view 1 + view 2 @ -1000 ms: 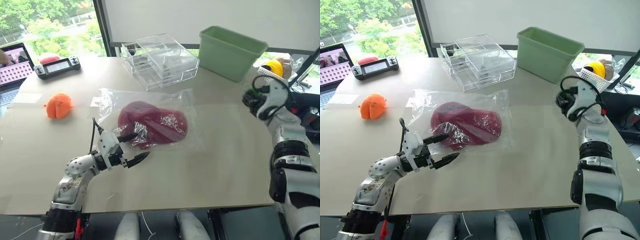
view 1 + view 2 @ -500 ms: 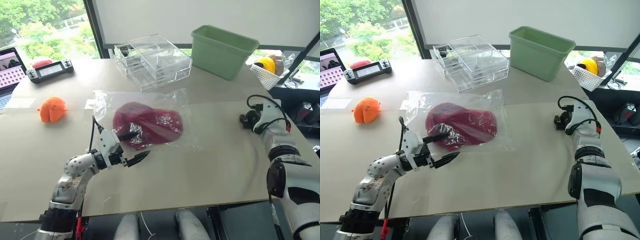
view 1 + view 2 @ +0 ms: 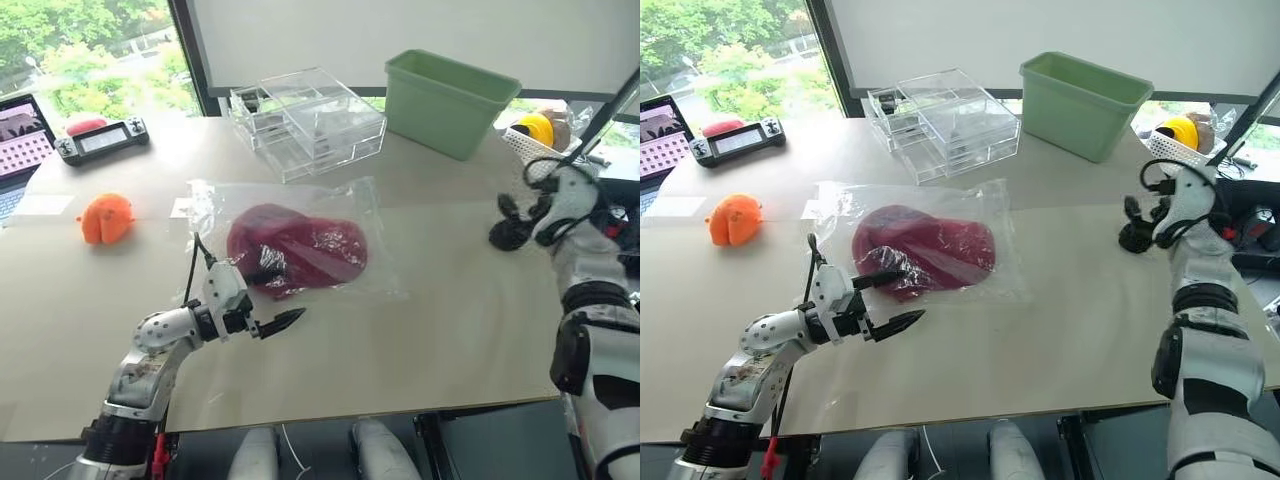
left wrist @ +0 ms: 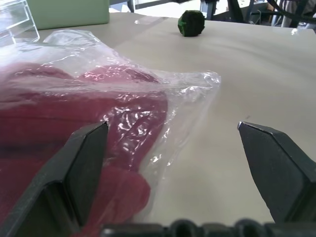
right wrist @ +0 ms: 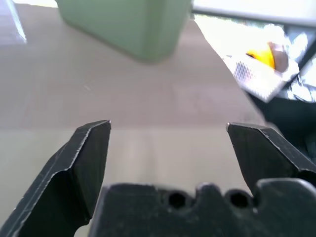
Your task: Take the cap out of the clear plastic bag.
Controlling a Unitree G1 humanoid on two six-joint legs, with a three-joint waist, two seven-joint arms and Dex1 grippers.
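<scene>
At the middle of the surface [image 3: 440, 330] the clear plastic bag [image 3: 290, 240] lies flat with the cap [image 3: 297, 250] sealed inside, its long axis running across the robot's front. The left pincer [image 3: 268, 300] sits just beside the bag's near edge, far nearer than the right pincer [image 3: 1137, 225], which hangs well apart at the right side. Both pincers stand wide and hold nothing; the left one's upper finger lies over the film at the cap's near edge, though actual contact cannot be confirmed.
</scene>
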